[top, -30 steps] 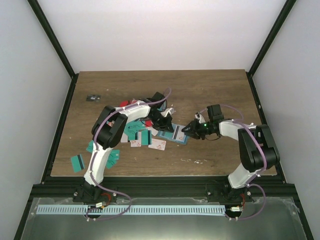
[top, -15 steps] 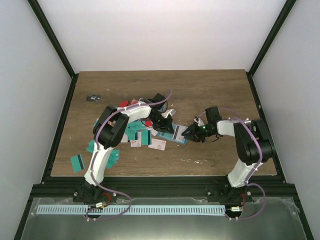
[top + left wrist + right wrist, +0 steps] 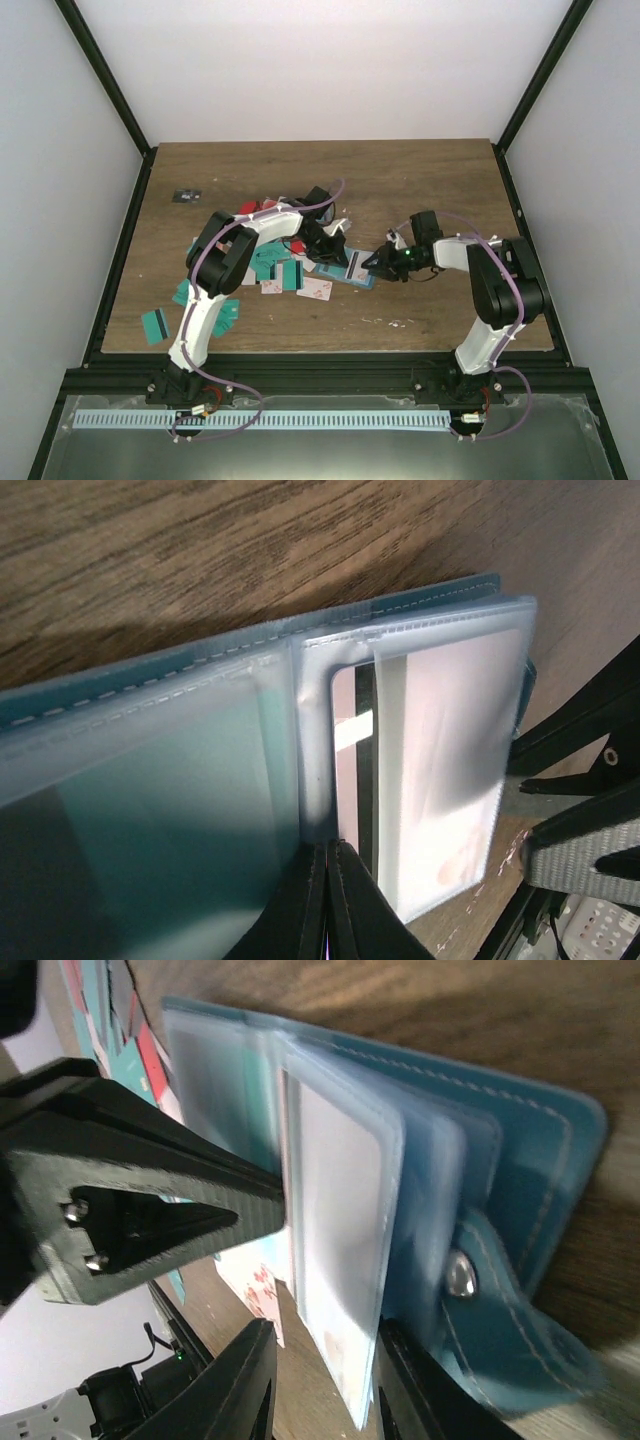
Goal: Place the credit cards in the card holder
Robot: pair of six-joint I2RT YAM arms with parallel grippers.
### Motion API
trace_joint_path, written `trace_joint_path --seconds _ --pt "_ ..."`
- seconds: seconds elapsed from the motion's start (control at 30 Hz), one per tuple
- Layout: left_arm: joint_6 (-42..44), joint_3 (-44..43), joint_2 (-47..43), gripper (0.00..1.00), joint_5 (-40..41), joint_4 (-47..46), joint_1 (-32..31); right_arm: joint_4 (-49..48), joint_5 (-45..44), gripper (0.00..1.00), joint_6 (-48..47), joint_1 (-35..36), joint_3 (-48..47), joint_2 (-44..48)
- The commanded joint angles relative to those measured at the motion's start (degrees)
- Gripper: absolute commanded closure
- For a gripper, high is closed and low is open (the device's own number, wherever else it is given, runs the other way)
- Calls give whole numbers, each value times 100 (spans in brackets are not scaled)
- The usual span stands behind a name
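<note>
We see the card holder [image 3: 350, 268] lying open in the middle of the brown wood-grain table [image 3: 420, 180]. It is blue-teal and stitched, with clear sleeves [image 3: 340, 1220] and a snap tab [image 3: 460, 1275]. One sleeve shows a white-pink card [image 3: 440, 780] with a dark stripe.

The left fingers [image 3: 312, 905] are closed together, tips on its fold. The right fingers [image 3: 245, 1390] stand partly apart astride the sleeves; we cannot tell whether they pinch them.

Loose credit cards [image 3: 285, 275] lie just left of it. White walls [image 3: 330, 70] surround the table.

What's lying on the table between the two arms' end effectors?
The open card holder lies between the left end effector and the right end effector, plain in the top view; the right wrist view shows its clear sleeves between the right fingers.
</note>
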State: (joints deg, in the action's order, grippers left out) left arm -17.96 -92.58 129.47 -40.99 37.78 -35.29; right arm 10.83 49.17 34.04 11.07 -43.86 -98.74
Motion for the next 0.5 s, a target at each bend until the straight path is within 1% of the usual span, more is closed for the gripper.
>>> trace_joint_path --seconds 0.0,0.23,0.47 --pt "-3 60 41 96 35 -3 -92 47 91 71 -153 67 -369 42" --pt "-63 65 -7 96 -132 -33 -125 87 127 71 -191 207 -481 153" --pt "-237 52 -82 96 -387 -154 -136 412 -83 71 -304 227 -502 118"
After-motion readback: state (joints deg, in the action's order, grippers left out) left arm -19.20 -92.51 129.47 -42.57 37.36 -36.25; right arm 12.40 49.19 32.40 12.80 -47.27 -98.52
